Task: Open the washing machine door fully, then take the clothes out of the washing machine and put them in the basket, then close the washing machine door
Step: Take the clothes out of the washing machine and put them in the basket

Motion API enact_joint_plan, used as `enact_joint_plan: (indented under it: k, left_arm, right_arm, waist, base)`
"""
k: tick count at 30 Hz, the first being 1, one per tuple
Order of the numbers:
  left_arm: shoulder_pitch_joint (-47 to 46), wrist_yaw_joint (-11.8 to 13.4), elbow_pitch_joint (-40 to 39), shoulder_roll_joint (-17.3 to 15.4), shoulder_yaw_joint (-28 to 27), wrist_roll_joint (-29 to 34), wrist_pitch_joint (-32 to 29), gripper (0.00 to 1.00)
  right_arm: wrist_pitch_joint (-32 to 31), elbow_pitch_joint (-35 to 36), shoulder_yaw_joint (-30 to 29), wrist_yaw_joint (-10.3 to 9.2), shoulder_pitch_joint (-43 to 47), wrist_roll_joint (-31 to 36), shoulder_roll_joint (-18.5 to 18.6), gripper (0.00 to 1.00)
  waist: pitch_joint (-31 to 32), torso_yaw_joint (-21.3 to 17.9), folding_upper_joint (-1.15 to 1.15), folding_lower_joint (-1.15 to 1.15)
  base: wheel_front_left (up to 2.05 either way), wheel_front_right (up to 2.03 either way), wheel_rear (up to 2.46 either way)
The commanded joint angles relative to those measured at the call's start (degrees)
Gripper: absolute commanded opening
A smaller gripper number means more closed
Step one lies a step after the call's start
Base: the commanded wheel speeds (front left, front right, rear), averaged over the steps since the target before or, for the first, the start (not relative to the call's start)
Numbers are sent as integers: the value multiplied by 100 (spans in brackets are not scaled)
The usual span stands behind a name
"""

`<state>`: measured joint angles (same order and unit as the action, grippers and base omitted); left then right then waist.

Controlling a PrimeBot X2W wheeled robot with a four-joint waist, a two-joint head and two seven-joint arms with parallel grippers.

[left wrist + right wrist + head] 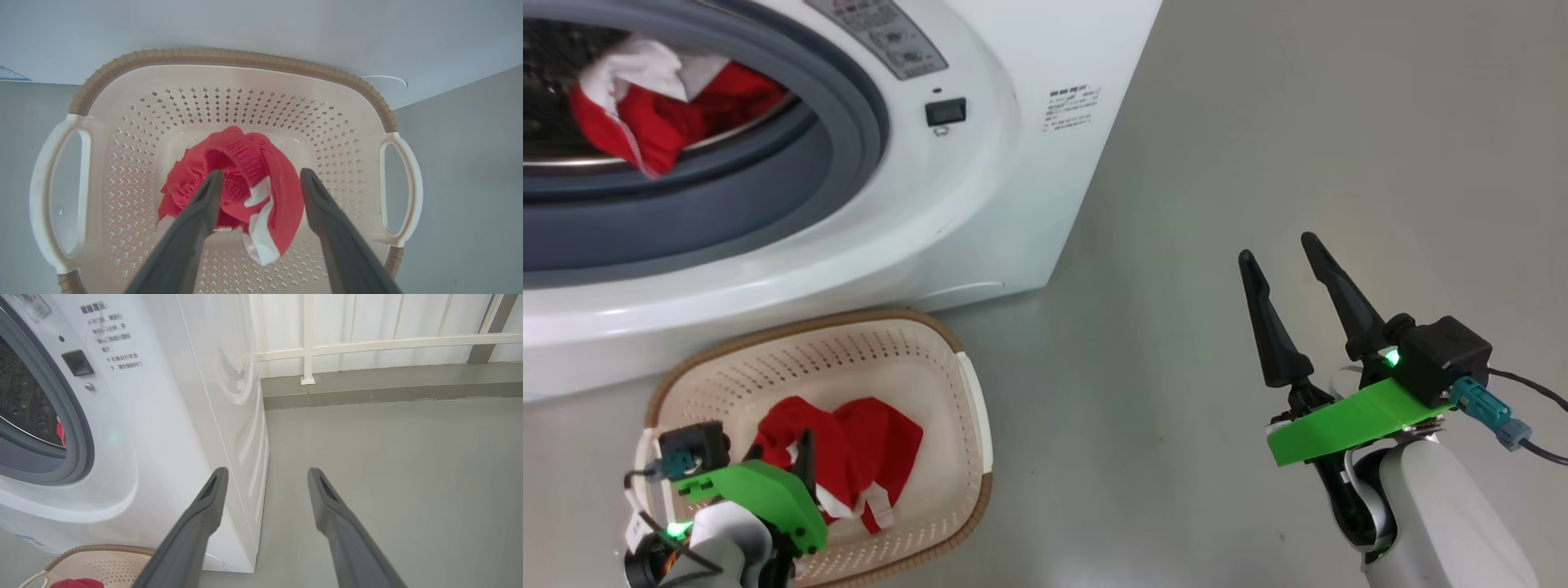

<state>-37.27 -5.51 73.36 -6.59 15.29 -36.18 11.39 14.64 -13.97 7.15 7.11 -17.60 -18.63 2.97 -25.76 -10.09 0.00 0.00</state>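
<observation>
The basket (974, 400) is set on the grey floor (1192, 147), against the front of the washing machine (980, 204) and below its open mouth. A red garment (245, 163) with white trim is laid at the middle of the basket's bottom. More red and white clothes (662, 106) are seen in the drum (547, 49). The left gripper (262, 173) is held over the basket, fingers apart, clamped on nothing. The right gripper (1276, 246) is held over the floor off the machine's front corner, fingers likewise spread.

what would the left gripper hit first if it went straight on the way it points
Most likely the red garment in the basket: it lies straight ahead of the open left gripper, with the basket floor under it.
</observation>
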Motion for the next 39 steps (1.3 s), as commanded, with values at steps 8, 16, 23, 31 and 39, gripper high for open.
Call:
enact_joint_plan:
  k: [8,16,23,31,39]
  left_arm:
    - [482,-89,-259,-197,-177,31,350,100]
    - [1064,20,-1352,-283,-644,190,359,100]
    - [1602,-17,-2066,-197,-903,473,360,100]
    - [2236,38,-2982,-174,-1205,856,361,100]
    - [2830,4,-4041,-126,-1532,1202,361,100]
  right_arm:
    - [36,51,91,37,186,6,-9,100]
    - [36,-10,85,37,351,63,-9,100]
    - [36,-98,2,37,570,243,-9,100]
    - [36,-155,-162,37,793,312,-9,100]
    - [36,-41,-248,37,1025,410,-9,100]
  waist:
    - [602,280,0,0]
    - [1096,459,0,0]
    - [1589,548,0,0]
    - [2060,541,0,0]
    - [2383,541,0,0]
  base:
    - [0,0,0]
    - [0,0,0]
    - [0,0,0]
    - [0,0,0]
    - [0,0,0]
